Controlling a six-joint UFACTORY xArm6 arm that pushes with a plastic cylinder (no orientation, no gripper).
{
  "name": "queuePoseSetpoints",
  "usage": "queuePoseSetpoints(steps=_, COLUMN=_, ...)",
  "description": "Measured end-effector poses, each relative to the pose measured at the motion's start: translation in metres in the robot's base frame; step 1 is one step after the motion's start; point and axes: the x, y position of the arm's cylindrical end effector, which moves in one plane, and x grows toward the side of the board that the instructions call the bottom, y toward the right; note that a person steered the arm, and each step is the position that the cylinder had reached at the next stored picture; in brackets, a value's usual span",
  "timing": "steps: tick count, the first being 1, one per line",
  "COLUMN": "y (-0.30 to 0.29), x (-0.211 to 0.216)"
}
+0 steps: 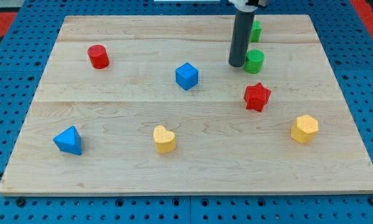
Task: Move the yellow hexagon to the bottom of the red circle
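A: Where am I right now?

B: My tip (pixel 236 65) sits near the top edge of the wooden table (pixel 111 180), right of centre, just beside the green cylinder (pixel 254 61) on its left. Whether they touch I cannot tell.

A: And the jaws?

B: None here; the arm ends in a plain dark rod, so nothing spreads or pinches.

A: What else is close?

B: A second green block (pixel 256 30) lies behind the rod toward the top edge, partly hidden, shape unclear. The red star (pixel 257 97) is below the cylinder, and the blue cube (pixel 187 76) is left of the tip, near the table's middle.

A: The task's things?

B: The yellow hexagon (pixel 304 129) rests by the right edge, toward the bottom right corner, well apart from the tip. The red circle (pixel 98 56) stands toward the top left corner, far across the table from the hexagon.

A: Anything more?

B: A yellow heart (pixel 164 139) near the bottom edge, left of centre, and a blue triangle (pixel 68 140) toward the bottom left corner.
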Motion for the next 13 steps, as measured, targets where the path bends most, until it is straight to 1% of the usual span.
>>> queuePoseSetpoints(steps=1, y=0.016, x=0.033)
queuePoseSetpoints(steps=2, y=0.076, x=0.033)
queuePoseSetpoints(steps=3, y=0.147, x=0.06)
queuePoseSetpoints(steps=4, y=0.176, x=0.118)
queuePoseSetpoints(steps=6, y=0.151, x=0.162)
queuePoseSetpoints(steps=7, y=0.057, x=0.176)
queuePoseSetpoints(steps=8, y=0.036, x=0.154)
queuePoseSetpoints(steps=9, y=0.046, x=0.151)
queuePoseSetpoints(steps=10, y=0.034, x=0.131)
queuePoseSetpoints(steps=11, y=-0.044, x=0.113)
queuePoseSetpoints(steps=12, y=-0.148, x=0.112)
queuePoseSetpoints(steps=13, y=-0.196, x=0.083)
